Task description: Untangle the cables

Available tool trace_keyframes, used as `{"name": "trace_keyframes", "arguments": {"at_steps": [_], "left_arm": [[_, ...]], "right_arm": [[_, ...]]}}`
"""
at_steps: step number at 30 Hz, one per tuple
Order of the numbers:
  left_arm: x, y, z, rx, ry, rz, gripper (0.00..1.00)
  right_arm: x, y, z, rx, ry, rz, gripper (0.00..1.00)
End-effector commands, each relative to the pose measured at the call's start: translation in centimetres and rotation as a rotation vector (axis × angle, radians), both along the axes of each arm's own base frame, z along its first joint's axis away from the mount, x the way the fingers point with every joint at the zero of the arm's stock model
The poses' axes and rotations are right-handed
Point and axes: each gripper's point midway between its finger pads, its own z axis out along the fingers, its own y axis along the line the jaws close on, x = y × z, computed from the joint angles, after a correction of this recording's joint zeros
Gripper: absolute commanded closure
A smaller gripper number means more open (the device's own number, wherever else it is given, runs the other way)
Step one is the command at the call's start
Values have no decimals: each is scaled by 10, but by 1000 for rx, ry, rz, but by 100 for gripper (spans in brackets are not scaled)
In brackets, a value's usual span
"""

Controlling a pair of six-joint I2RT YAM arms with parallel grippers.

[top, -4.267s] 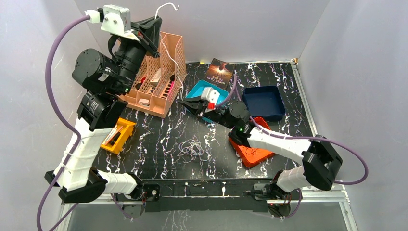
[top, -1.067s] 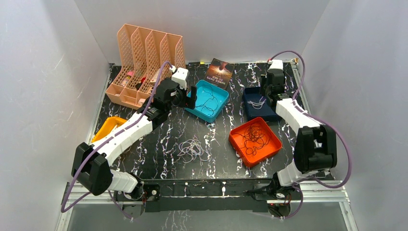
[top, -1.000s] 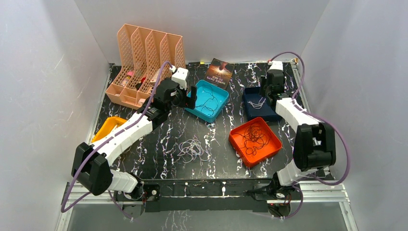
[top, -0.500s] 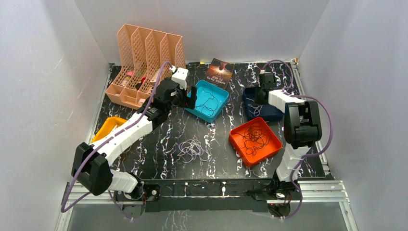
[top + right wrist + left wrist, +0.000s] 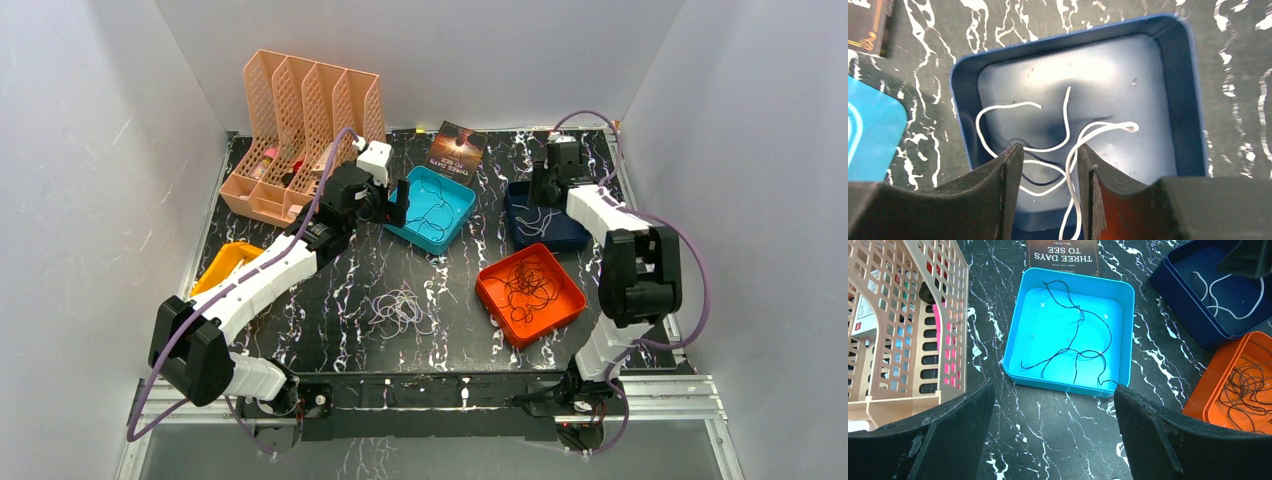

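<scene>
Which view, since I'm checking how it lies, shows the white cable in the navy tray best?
The right wrist view: the white cable fills the frame, its curls clear on the navy tray floor. The left wrist view catches it small in the top-right corner; the top view shows only faint white squiggles.

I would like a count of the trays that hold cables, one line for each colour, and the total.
Light blue tray: 1
Dark blue tray: 1
Orange tray: 1
Total: 3

Dark cable (image 5: 1077, 335) in cyan tray (image 5: 1058, 384)
</scene>
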Motion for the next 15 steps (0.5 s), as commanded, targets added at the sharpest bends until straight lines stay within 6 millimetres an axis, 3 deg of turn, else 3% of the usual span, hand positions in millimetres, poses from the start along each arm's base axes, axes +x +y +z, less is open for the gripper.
{"name": "trace_keyframes", "arguments": {"at_steps": [1, 6, 15], "left_arm": [[-1, 1, 13, -8, -28, -8, 12], [-1, 0, 13, -11, -26, -11, 12], [-2, -2, 10, -11, -18, -21, 12]], "right_arm": [[9, -10, 62, -37, -136, -18, 47], [-3, -24, 67, -114, -97, -34, 47], [-9, -40, 49, -203, 0, -73, 47]]}}
